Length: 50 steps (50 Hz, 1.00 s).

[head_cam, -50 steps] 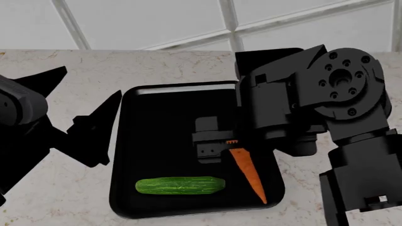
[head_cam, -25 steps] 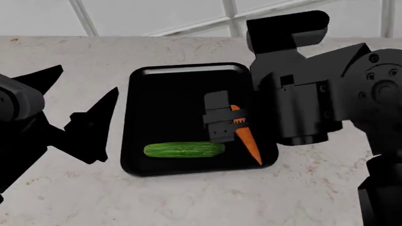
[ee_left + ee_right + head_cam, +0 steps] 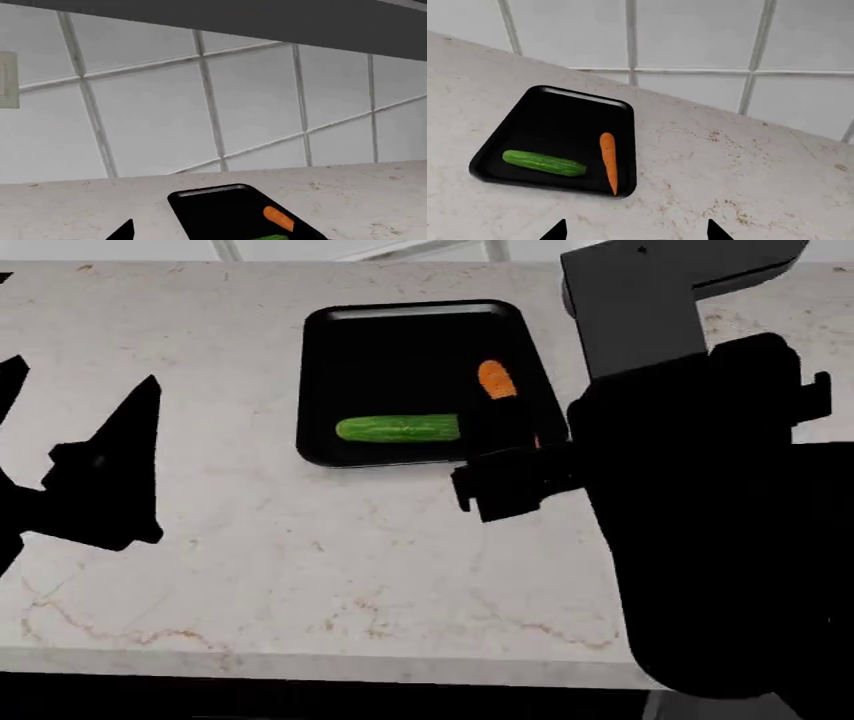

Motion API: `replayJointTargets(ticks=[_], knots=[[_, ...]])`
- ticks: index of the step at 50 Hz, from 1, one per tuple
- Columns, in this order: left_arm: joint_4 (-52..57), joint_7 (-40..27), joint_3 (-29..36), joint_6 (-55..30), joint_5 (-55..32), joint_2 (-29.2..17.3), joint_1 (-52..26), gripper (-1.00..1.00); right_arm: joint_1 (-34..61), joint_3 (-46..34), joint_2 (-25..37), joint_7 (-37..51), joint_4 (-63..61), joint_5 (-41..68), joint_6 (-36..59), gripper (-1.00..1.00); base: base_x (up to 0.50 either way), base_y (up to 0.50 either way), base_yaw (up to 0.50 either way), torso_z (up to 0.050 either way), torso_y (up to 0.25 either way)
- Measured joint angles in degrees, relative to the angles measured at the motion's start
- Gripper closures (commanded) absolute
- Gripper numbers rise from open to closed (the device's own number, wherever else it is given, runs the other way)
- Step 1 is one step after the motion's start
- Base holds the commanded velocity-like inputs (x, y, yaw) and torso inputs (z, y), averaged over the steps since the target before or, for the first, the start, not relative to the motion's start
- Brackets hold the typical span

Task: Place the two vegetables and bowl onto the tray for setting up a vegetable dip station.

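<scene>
Right gripper (image 3: 635, 231) near side, jaws wide, empty. Left gripper (image 3: 94, 465) left of tray, also spread, empty. Further out, tray (image 3: 347, 340) holds cucumber (image 3: 396, 428) and carrot (image 3: 608, 161), apart. Bowl not in view; likely light, rigid, smooth, so pinch the rim.

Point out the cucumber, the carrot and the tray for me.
cucumber (image 3: 544, 163), right wrist view, mid-body.
carrot (image 3: 608, 159), right wrist view, middle of its length.
tray (image 3: 560, 120), right wrist view, bare floor.
</scene>
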Motion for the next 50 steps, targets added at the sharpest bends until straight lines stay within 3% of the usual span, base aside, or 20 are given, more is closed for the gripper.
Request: replayJointTargets(ticks=[13,20,29,50], knots=[[6.24,4.28,-4.07,15.67,3.51,4.90,13.24,-1.00,-15.25,-2.06,7.02,-5.82,-19.28,-22.08,-14.16,-1.00,-0.50,0.00,0.00,0.000,0.000],[7.02,8.42,-4.17,22.84,3.95,7.36,17.93,-1.00,-25.25,-3.98,9.44,-10.10,-21.20,-35.53,-27.14,-1.00,-0.50,0.00,0.00,0.000,0.000],[6.70,12.01,-4.16,28.19,2.20,9.46,21.48,-1.00,-34.37,-4.11,12.23,-11.23,-23.45,-45.88,-38.50,-1.00,0.00,0.50,0.00,0.000,0.000],[12.14,10.87,-7.10,31.47,-3.54,8.93,26.08,-1.00,-37.00,-4.74,13.45,-8.60,-31.01,-49.97,-39.25,-1.00,0.00,0.50,0.00,0.000,0.000]])
